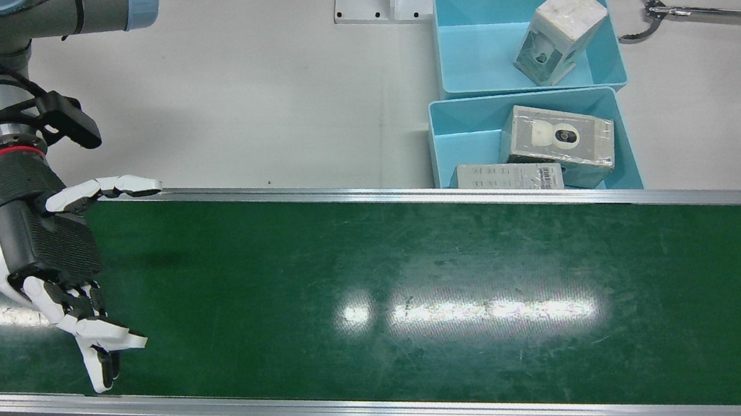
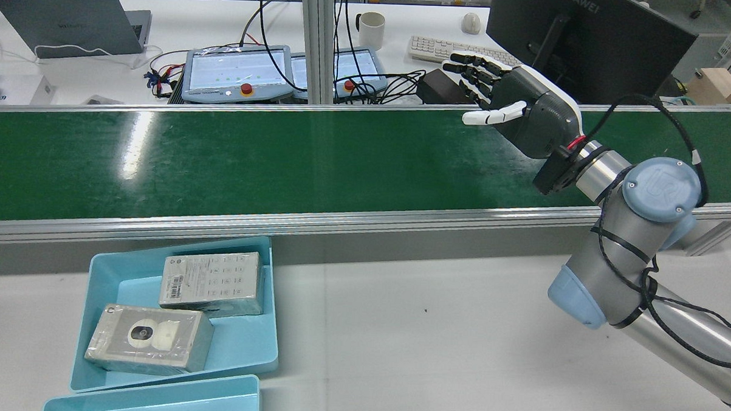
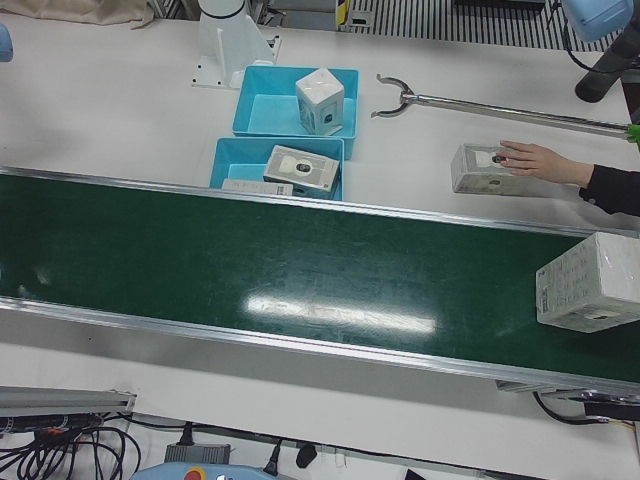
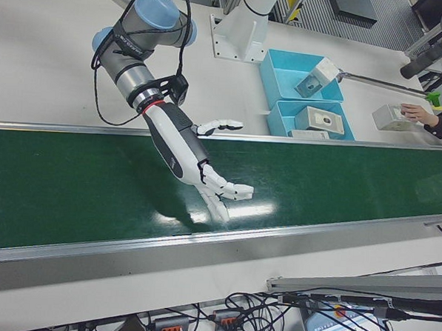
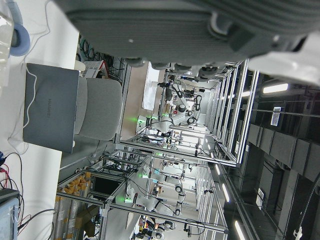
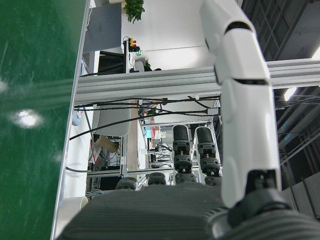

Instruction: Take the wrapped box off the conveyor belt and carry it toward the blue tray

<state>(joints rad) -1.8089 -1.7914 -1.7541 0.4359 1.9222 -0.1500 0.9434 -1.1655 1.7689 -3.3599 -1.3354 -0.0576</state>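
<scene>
A wrapped white box [image 3: 590, 282] lies on the green conveyor belt [image 1: 423, 280] at its far end, on the robot's left side; only the left-front view shows it. My right hand [image 1: 56, 264] hovers over the belt's other end, open, fingers spread, holding nothing, far from that box. It also shows as the right hand [image 2: 515, 107] and the right hand [image 4: 191, 160]. Two blue trays [image 1: 464, 45] [image 1: 465, 135] sit beside the belt. Only the palm of my left hand [image 5: 175, 25] is seen, with nothing in it.
The far tray holds an upright wrapped box [image 1: 562, 32]; the near tray [image 2: 239, 341] holds two flat boxes [image 1: 558, 140] [image 1: 509, 175]. A person's hand [image 3: 530, 158] rests on another box [image 3: 480, 168] on the table. A long grabber tool [image 3: 400, 97] lies by the trays.
</scene>
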